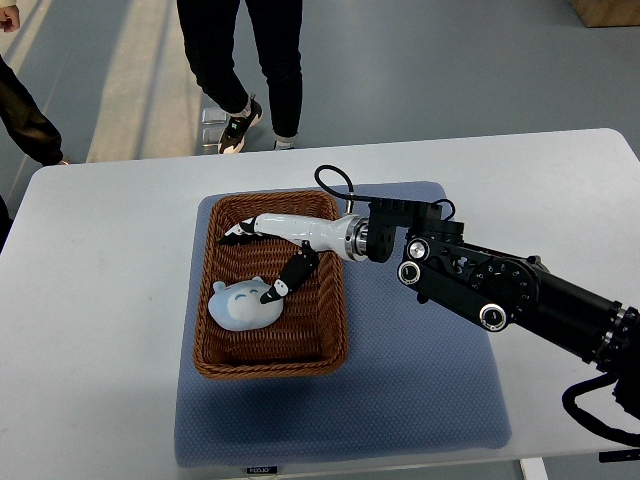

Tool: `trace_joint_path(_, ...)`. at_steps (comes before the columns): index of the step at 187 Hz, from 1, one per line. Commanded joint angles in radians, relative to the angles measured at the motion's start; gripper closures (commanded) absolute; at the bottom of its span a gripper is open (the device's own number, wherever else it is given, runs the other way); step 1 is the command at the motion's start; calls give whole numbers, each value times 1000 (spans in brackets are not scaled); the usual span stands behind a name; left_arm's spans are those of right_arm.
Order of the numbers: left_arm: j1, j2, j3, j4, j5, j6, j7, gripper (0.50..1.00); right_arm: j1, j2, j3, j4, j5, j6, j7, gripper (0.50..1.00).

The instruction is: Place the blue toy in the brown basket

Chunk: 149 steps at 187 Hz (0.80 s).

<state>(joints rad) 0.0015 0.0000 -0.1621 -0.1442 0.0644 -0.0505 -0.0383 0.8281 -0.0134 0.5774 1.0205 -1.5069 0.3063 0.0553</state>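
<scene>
The blue toy (241, 304) lies inside the brown basket (271, 283), on the woven floor of it, toward the basket's left wall and a little nearer the robot's end than the far end. It is a pale blue, rounded animal figure with small ears on top and a face on its upper side.

The right hand (262, 262) reaches into the basket from the basket's right rim. Its fingers are spread and hold nothing: one dark-tipped finger (283, 284) points down at the toy, with its tip at the toy's right edge, touching it or just short of it, and another finger (240, 233) stretches toward the basket's far left corner, well above the toy. The white forearm shell crosses the basket's right rim, and the black arm (500, 295) behind it runs away from the basket to the picture's right edge.

The basket stands on a blue-grey mat (400, 400), at the mat's left half. The mat lies on a white table (90, 340). Beyond the basket, past the table's far edge, a person's legs (250, 70) in dark trousers stand on the grey floor, and another person's dark sleeve (22, 115) shows at the far left.
</scene>
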Motion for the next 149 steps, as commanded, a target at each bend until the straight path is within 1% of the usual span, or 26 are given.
trace_joint_path(1, 0, 0, 1, 0, 0, 0, 0, 500, 2, -2, 5, 1, 1, 0, 0, 595)
trace_joint_path(31, 0, 0, 1, 0, 0, 0, 0, 500, 34, -20, 21, 6, 7, -1, 1, 595)
trace_joint_path(59, 0, 0, -1, 0, 0, 0, 0, 500, 42, -37, 137, 6, 80, 13, 1, 595)
trace_joint_path(89, 0, 0, -1, 0, 0, 1, 0, 500, 40, -63, 274, -7, 237, 14, 1, 593)
trace_joint_path(116, 0, 0, 1, 0, 0, 0, 0, 500, 36, -79, 398, -65, 415, 11, 1, 591)
trace_joint_path(149, 0, 0, 1, 0, 0, 0, 0, 500, 34, -88, 526, -185, 649, -1, 3, 591)
